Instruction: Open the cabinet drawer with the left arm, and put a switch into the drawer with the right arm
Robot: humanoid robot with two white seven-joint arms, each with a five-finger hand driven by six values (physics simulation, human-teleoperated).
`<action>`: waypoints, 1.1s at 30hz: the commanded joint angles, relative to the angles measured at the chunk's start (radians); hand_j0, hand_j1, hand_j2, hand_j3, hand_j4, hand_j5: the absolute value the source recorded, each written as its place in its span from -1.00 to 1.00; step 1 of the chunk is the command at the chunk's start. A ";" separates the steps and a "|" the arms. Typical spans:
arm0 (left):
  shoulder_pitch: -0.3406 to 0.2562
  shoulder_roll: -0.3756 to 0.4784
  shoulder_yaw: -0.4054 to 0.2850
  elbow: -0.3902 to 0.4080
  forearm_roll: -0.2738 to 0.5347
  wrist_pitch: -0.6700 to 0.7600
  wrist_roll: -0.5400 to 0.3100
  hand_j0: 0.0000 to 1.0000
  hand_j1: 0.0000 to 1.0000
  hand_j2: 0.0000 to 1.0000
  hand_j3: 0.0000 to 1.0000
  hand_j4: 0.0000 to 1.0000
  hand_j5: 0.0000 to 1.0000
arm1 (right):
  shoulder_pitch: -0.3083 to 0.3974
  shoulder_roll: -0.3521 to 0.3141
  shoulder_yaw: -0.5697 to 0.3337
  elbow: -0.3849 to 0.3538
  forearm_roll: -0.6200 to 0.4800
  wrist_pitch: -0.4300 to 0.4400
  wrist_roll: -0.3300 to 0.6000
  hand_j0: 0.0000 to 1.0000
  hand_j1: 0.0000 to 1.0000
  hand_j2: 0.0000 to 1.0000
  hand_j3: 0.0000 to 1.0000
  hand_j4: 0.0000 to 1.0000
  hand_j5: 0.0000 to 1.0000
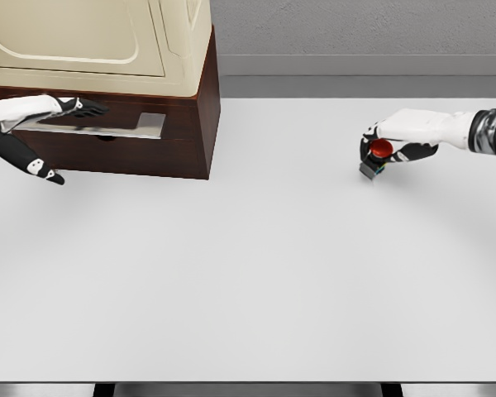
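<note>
The right hand (388, 145) comes in from the right edge and closes its fingers around the switch (378, 155), a small dark box with a red round button; the switch sits low, just above or on the white desk (256, 273), I cannot tell which. The left hand (62, 112) reaches to the metal handle (99, 124) of the drawer (107, 136); its fingers lie stretched along the handle, gripping nothing that I can see. The drawer belongs to a dark wooden cabinet (200, 99) at the desk's far left, under a cream appliance (107, 41).
</note>
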 commanded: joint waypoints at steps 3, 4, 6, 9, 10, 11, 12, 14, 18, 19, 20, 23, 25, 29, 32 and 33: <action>0.020 0.001 0.033 0.001 0.002 0.002 0.001 1.00 1.00 1.00 1.00 1.00 1.00 | -0.008 -0.002 0.000 -0.038 -0.008 0.003 0.000 0.01 0.01 0.01 0.01 0.01 0.01; 0.025 0.001 0.035 0.001 0.002 0.002 0.001 1.00 1.00 1.00 1.00 1.00 1.00 | -0.008 -0.002 0.000 -0.045 -0.008 0.003 0.000 0.01 0.01 0.01 0.01 0.01 0.01; 0.031 0.002 0.036 0.001 0.002 0.002 0.001 1.00 1.00 1.00 1.00 1.00 1.00 | -0.009 -0.004 -0.001 -0.064 -0.010 0.003 0.000 0.01 0.01 0.01 0.01 0.01 0.01; 0.035 0.002 0.036 -0.001 0.003 0.002 0.001 1.00 1.00 1.00 1.00 1.00 1.00 | -0.015 -0.004 -0.001 -0.091 -0.013 0.003 0.000 0.00 0.00 0.00 0.00 0.00 0.00; 0.035 0.002 0.036 -0.001 0.005 0.001 0.001 1.00 1.00 1.00 1.00 1.00 1.00 | -0.015 -0.004 0.000 -0.102 -0.013 0.003 0.000 0.00 0.00 0.00 0.00 0.00 0.00; 0.037 0.002 0.036 -0.001 0.006 0.002 0.001 1.00 1.00 1.00 1.00 1.00 1.00 | -0.015 -0.004 -0.001 -0.113 -0.013 0.003 0.000 0.00 0.00 0.00 0.00 0.00 0.00; 0.038 0.002 0.036 -0.001 0.009 0.001 0.001 1.00 1.00 1.00 1.00 1.00 1.00 | -0.015 -0.004 -0.001 -0.128 -0.013 0.003 0.000 0.00 0.00 0.00 0.00 0.00 0.00; 0.046 0.002 0.038 -0.002 0.012 0.001 0.001 1.00 1.00 1.00 1.00 1.00 1.00 | -0.017 -0.005 -0.001 -0.150 -0.013 0.003 0.000 0.00 0.00 0.00 0.00 0.00 0.00; 0.052 0.002 0.035 -0.006 0.012 0.001 0.001 1.00 1.00 1.00 1.00 1.00 1.00 | -0.020 -0.005 -0.001 -0.197 -0.013 0.003 0.000 0.00 0.00 0.00 0.00 0.00 0.00; 0.063 0.005 0.039 -0.013 0.014 0.001 0.001 1.00 1.00 1.00 1.00 1.00 1.00 | -0.021 -0.005 -0.001 -0.214 -0.014 0.003 0.000 0.00 0.00 0.00 0.00 0.00 0.00; 0.067 0.010 0.048 -0.019 0.016 0.001 0.001 1.00 1.00 1.00 1.00 1.00 1.00 | -0.023 -0.005 -0.001 -0.229 -0.014 0.003 0.000 0.00 0.00 0.00 0.00 0.00 0.00; 0.077 0.016 0.050 -0.038 0.034 0.001 0.000 1.00 1.00 1.00 1.00 1.00 1.00 | -0.023 -0.005 0.000 -0.275 -0.031 0.003 0.000 0.00 0.00 0.00 0.00 0.00 0.00; 0.080 0.017 0.048 -0.047 0.037 -0.001 -0.002 1.00 1.00 1.00 1.00 1.00 1.00 | -0.025 -0.010 0.000 -0.294 -0.039 0.003 0.000 0.00 0.00 0.00 0.00 0.00 0.00; 0.087 0.019 0.048 -0.055 0.039 -0.001 -0.003 1.00 1.00 1.00 1.00 1.00 1.00 | -0.032 -0.016 0.000 -0.325 -0.043 0.003 0.000 0.00 0.00 0.00 0.00 0.00 0.00; 0.087 0.020 0.047 -0.055 0.040 0.001 -0.003 1.00 1.00 1.00 1.00 1.00 1.00 | -0.040 -0.016 0.000 -0.332 -0.057 0.003 0.000 0.00 0.00 0.00 0.00 0.00 0.00; 0.089 0.022 0.047 -0.055 0.045 -0.001 -0.003 1.00 1.00 1.00 1.00 1.00 1.00 | -0.044 -0.016 0.000 -0.338 -0.057 0.003 0.000 0.00 0.00 0.00 0.00 0.00 0.00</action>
